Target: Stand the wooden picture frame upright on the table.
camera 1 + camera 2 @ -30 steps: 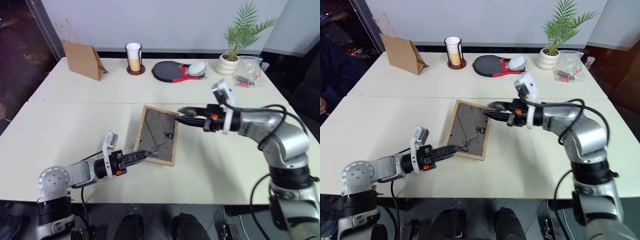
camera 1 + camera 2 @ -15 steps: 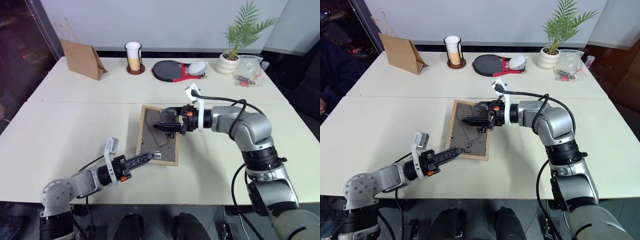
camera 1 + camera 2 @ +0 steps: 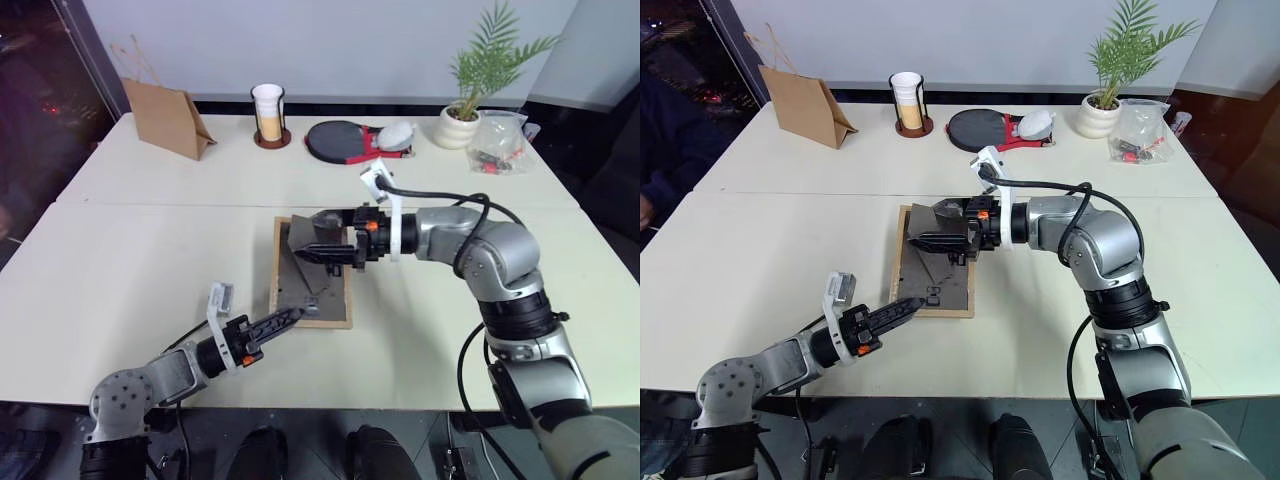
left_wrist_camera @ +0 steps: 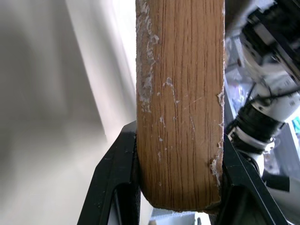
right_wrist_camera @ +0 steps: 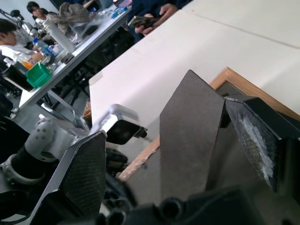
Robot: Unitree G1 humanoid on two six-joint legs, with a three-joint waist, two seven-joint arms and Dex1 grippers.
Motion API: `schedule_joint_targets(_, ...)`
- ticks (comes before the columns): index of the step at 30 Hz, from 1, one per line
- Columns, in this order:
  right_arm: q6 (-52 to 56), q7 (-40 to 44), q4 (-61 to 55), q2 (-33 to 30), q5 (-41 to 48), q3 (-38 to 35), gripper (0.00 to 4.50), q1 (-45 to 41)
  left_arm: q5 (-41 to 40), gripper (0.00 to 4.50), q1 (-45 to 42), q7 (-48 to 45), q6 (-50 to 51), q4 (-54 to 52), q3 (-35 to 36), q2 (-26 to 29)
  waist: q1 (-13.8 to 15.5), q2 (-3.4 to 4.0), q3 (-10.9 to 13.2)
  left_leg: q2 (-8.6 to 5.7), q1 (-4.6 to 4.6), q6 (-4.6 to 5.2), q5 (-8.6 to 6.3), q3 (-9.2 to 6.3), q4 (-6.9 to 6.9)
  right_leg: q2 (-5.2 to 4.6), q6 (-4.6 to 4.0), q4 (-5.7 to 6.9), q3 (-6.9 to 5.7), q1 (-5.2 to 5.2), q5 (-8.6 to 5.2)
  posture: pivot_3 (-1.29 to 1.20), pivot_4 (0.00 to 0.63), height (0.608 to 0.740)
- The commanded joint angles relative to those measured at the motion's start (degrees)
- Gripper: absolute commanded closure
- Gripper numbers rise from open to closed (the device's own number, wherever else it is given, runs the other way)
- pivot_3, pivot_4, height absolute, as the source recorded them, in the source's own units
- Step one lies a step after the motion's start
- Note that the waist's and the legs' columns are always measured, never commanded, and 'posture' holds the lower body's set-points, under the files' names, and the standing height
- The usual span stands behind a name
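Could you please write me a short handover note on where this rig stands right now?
Left gripper: shut on the near edge of the wooden picture frame; in the left wrist view its fingers clamp the wood.
Right gripper: open, jaws wide over the frame's dark back, the fold-out stand raised between them, one finger against it.
Frame: back side up held above the table, near the seam, far edge seemingly tilted up.
Done: frame gripped, stand swung out.
Left: tip the frame upright onto its stand, release both grippers.
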Motion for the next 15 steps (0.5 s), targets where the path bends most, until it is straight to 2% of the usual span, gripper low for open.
schedule_joint_targets(1,1.2,-0.4,-5.0,-0.6,3.5,-2.9,0.04,-0.9,0.0,3.42,-0.8,-2.4,-2.0,1.2,0.4,0.0,-0.1,0.0,0.0,0.01,0.0,0.0,0.0,0.0,-0.02,0.0,0.0,-0.01,0.0,-0.01,0.0,0.0,0.15,0.74)
schedule_joint_targets(7,2.9,-1.6,-9.6,-1.4,6.0,-3.7,0.04,1.0,3.1,3.42,-2.5,-6.2,-4.6,5.8,-0.2,0.3,-0.1,0.0,0.0,0.0,0.01,-0.01,0.01,0.0,-0.24,0.0,-0.02,-0.12,0.01,-0.06,-0.01,0.0,0.15,0.74)
schedule_joint_targets(15,0.9,-2.2,-9.5,-3.4,5.4,-3.4,0.04,1.8,6.7,3.42,-4.0,-11.7,-6.0,9.4,-0.7,1.0,0.0,0.0,0.0,0.0,0.01,-0.02,0.01,0.01,-0.52,0.0,0.08,-0.4,0.0,-0.06,0.04,0.0,0.15,0.74)
